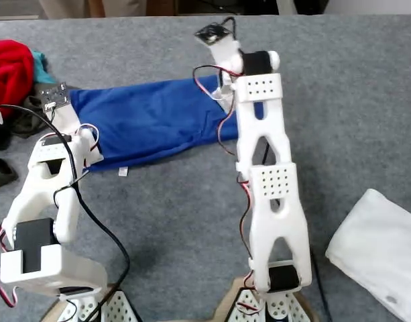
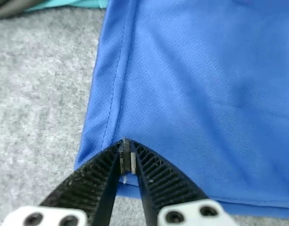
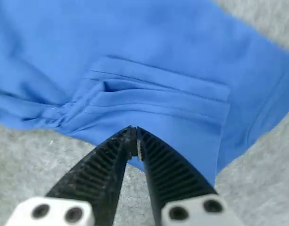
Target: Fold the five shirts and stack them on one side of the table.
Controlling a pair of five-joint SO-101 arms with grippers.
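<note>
A: Jaws, left gripper (image 2: 127, 160)?
B: Pinched tight on the blue shirt (image 2: 191, 84), at its hem.
A: Jaws, right gripper (image 3: 134, 141)?
B: Closed on nothing, above the same shirt, other end.
A: Shirt location?
B: Flat on the table (image 1: 192, 221), far-left part. White shirt (image 1: 379, 255), near-right edge. Red garment (image 1: 9, 67), far-left corner.

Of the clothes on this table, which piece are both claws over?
The blue shirt, spread out in the middle; the red piece and the white piece lie untouched at the sides.
</note>
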